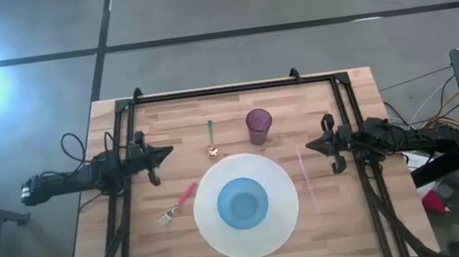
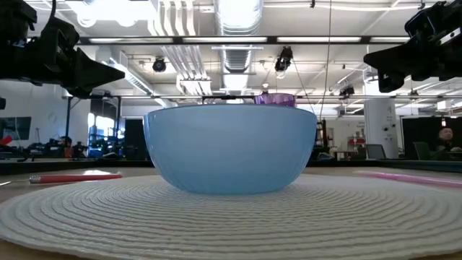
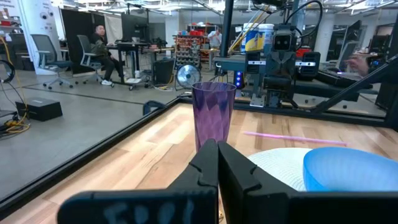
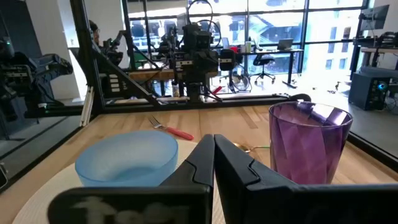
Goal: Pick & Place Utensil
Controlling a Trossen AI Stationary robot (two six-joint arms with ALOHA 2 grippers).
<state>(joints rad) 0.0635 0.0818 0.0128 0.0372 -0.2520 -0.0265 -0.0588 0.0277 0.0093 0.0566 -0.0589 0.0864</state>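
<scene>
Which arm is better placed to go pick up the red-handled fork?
Probably the left. The fork lies on the left gripper's side of the placemat, while the right gripper would have to cross over the bowl.

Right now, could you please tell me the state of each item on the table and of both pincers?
Cup: upright, beyond the mat.
Bowl: upright on the mat.
Fork: flat, left of the mat.
Spoon: flat, left of the cup.
Straw: flat, right of the mat.
Left pincer: shut, empty.
Right pincer: shut, empty.
</scene>
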